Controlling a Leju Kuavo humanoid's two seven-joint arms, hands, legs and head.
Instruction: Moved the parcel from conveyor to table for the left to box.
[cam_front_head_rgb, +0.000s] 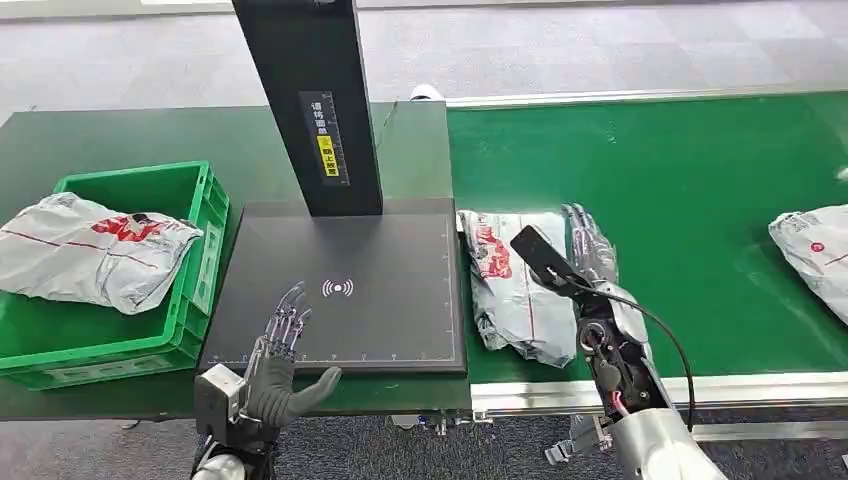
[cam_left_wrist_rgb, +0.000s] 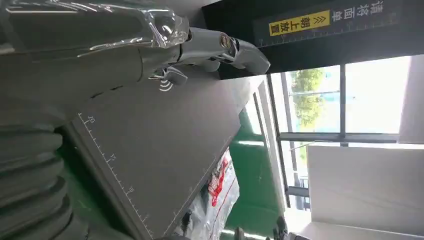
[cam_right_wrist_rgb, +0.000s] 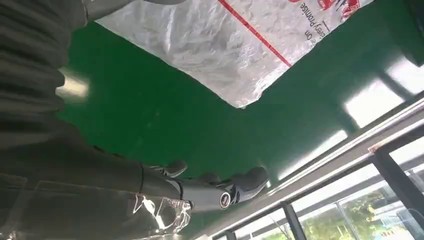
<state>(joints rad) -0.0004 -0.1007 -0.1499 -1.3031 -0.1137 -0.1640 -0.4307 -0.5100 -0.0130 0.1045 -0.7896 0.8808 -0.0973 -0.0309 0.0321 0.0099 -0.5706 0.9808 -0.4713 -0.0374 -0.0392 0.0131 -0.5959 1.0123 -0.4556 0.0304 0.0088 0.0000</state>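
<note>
A grey plastic parcel (cam_front_head_rgb: 515, 285) with red print lies on the green conveyor (cam_front_head_rgb: 700, 180), against the right edge of the black scanning platform (cam_front_head_rgb: 390, 310). My right hand (cam_front_head_rgb: 592, 245) is stretched out flat just to the right of it, open and holding nothing. In the right wrist view its fingers (cam_right_wrist_rgb: 220, 189) hover over bare belt, apart from the parcel (cam_right_wrist_rgb: 240, 40). My left hand (cam_front_head_rgb: 285, 345) is open above the platform's near left corner. The left wrist view has its fingers (cam_left_wrist_rgb: 220, 47) over the platform (cam_left_wrist_rgb: 165, 145), with the parcel (cam_left_wrist_rgb: 220, 195) beyond.
A green crate (cam_front_head_rgb: 205, 215) on the left holds another grey parcel (cam_front_head_rgb: 90, 250). A black post (cam_front_head_rgb: 310, 100) rises from the back of the platform. A third parcel (cam_front_head_rgb: 815, 255) lies at the conveyor's far right. The conveyor's metal rail (cam_front_head_rgb: 720, 390) runs along the near edge.
</note>
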